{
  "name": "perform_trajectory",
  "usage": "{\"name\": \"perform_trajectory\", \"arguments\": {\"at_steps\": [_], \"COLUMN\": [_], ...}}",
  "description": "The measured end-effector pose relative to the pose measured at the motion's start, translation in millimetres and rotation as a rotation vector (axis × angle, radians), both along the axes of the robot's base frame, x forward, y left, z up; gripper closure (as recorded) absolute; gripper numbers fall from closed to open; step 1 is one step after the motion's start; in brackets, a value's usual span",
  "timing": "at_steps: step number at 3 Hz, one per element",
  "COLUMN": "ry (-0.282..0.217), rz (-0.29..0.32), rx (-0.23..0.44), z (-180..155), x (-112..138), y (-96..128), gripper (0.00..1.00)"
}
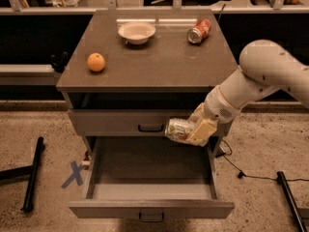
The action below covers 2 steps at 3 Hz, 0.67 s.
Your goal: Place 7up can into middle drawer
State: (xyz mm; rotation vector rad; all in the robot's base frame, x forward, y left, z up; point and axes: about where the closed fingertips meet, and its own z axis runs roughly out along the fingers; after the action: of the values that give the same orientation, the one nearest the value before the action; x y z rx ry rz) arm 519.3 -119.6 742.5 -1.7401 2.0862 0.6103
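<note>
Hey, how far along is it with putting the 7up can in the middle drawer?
Done: the middle drawer is pulled open and the 7up can is picked up. In hand: the end effector grips the can on its side, above the drawer's back right. Left: lower it in and let go.

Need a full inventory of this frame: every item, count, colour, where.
grey-brown cabinet: 1, centre of view
shallow white bowl: 1, back of the cabinet top
red-orange soda can: 1, on its side, back right of the top
orange fruit: 1, left of the top
upper drawer: 1, grey-brown, dark handle, shut
middle drawer: 1, grey-brown, pulled open at the bottom
green and white 7up can: 1, held sideways above the open drawer
blue tape X: 1, floor, left
black floor bars: 2, left and right
black cable: 1, floor, right
white robot arm: 1, from the right
gripper: 1, beige, shut on the can, before the upper drawer's right end
</note>
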Motion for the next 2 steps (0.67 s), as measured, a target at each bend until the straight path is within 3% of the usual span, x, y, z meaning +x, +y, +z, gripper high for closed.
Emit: {"name": "perform_trajectory", "arguments": {"at_steps": [2], "ry": [0.094], "rz": [-0.052], "rx": [0.043], "z": [-81], "x": [3], "y": [4], "gripper": [1.00]}}
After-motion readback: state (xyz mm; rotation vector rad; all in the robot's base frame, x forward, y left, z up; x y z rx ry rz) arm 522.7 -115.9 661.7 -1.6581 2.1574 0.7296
